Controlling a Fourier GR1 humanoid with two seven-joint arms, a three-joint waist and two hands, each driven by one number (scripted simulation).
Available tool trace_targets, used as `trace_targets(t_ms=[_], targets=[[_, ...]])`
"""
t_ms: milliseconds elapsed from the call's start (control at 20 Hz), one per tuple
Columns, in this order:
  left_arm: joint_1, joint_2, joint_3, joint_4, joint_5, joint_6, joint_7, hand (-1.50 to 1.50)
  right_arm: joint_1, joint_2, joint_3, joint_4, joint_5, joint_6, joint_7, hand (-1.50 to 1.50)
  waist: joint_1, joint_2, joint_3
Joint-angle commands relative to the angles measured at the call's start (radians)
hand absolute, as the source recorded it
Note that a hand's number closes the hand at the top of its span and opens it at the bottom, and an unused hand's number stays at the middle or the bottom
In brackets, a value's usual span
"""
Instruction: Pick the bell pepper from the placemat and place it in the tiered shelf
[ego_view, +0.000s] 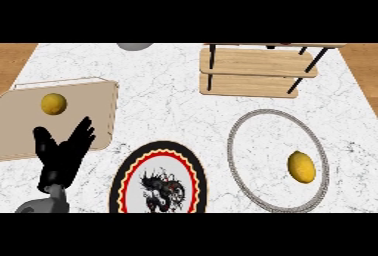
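Observation:
A yellow bell pepper (301, 166) lies on a round white placemat (251, 130) with a grey rope-like rim, at the right of the counter. The wooden tiered shelf (258, 70) with black posts stands behind it at the back right. My left hand (63, 152) is at the lower left, open with fingers straight and pointing up, over the front edge of a tan board. It is far from the pepper and holds nothing. My right hand does not show.
A tan cutting board (88, 107) at the left carries a round yellow fruit (53, 103). A plate (122, 175) with red, black and yellow rings sits at the front centre. A grey round object (134, 46) peeks in at the top edge.

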Motion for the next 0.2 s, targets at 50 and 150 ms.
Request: trace_targets(t_ms=[50,150], targets=[[-0.019,0.014,0.026,0.085,0.013,-0.029,-0.036,0.0,0.083,-0.101,-0.056,-0.009,-0.106,0.136,-0.022,-1.5,0.0,0.006,-0.004],[0.024,-0.022,-0.027,-0.009,-0.019,0.008,0.027,0.0,0.122,-0.15,-0.074,-0.021,-0.139,0.187,-0.041,-1.5,0.004,0.004,-0.003]])
